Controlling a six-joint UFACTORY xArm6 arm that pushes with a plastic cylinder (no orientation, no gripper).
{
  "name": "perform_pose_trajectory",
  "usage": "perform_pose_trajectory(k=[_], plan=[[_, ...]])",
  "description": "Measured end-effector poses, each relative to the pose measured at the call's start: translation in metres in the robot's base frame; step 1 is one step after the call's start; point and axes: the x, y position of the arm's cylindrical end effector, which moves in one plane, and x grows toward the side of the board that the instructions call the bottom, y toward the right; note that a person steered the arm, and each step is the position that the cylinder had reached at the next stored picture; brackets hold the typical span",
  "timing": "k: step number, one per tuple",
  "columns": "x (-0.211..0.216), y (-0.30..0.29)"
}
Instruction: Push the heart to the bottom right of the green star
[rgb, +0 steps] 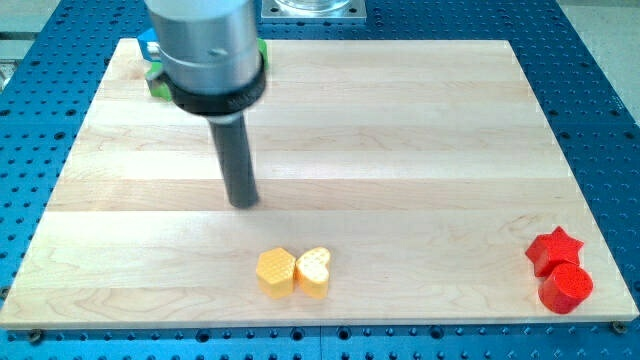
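A yellow heart (315, 271) lies near the view's bottom centre, touching a yellow hexagon (275, 272) on its left. A green block (157, 82), its shape hidden, peeks out at the view's top left behind the arm's body, with a bit of a blue block (147, 43) above it. My tip (243, 203) rests on the board above and to the left of the two yellow blocks, apart from them.
A red star (555, 249) and a red round block (566, 287) sit together at the view's bottom right, near the wooden board's edge (320, 325). The arm's grey body (205, 50) covers the top left.
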Motion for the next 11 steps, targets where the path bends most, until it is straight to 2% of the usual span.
perform_pose_trajectory(k=[2,3,4,6,8,10,11], plan=[[0.069,0.085],[0.067,0.142],[0.112,0.183],[0.110,0.067],[0.048,-0.023],[-0.059,-0.040],[-0.032,0.007]])
